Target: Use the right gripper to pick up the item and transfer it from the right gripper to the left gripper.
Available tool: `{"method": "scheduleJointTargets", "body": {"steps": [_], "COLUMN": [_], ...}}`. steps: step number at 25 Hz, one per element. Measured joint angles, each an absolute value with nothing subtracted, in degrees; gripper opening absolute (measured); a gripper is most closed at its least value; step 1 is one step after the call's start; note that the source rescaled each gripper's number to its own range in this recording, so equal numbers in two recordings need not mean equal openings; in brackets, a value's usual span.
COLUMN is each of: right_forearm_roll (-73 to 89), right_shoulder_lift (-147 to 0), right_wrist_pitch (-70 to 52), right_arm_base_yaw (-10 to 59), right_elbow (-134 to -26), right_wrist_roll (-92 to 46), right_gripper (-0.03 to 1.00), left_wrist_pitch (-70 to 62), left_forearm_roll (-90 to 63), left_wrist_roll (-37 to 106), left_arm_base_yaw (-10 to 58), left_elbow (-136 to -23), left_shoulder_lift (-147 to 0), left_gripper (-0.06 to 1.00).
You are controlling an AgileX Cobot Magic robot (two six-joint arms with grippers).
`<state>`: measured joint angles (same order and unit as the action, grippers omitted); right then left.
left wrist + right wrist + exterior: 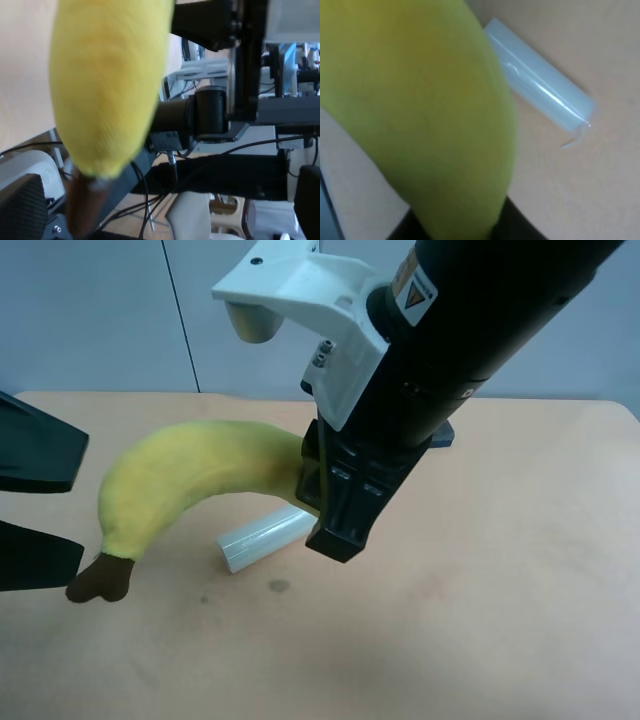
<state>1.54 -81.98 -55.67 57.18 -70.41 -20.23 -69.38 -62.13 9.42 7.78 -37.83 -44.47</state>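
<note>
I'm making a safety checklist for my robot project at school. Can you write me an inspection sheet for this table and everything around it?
Surface: tan table, one small dark spot.
Job's things: yellow toy banana held above the table, brown stem toward the left gripper.
Clutter: pale plastic roll lying on the table; dark block mostly hidden behind the arm.
Grippers: right gripper shut on the banana's end; left gripper open, stem end at its fingers, not clamped.
Cables: black cables behind the banana in the left wrist view.
Surroundings: grey wall panels; other equipment too blurred to name.
</note>
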Motion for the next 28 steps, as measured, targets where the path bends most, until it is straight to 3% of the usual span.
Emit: {"method": "scheduleJointTargets", "body": {"steps": [18,28], "right_forearm_roll": [6.70,6.87], "right_shoulder_lift": [-79.96,-79.96], "right_wrist_pitch": [-56.21,-55.96], "right_arm_base_yaw": [59.60,59.60], "right_elbow": [-70.41,-70.41], "right_wrist_roll": [-23.75,-24.36], "right_gripper": [0.00,0.00], "left_wrist_pitch": [-69.34,-65.48], "left_forearm_roll": [-70.83,-71.50], "left_wrist_roll": [15.38,15.81], "left_arm_base_yaw": [8.38,25.23], "left_elbow": [-37.83,-37.83], "left_shoulder_lift": [-49.66,-54.07], "left_gripper": [1.00,1.00]}}
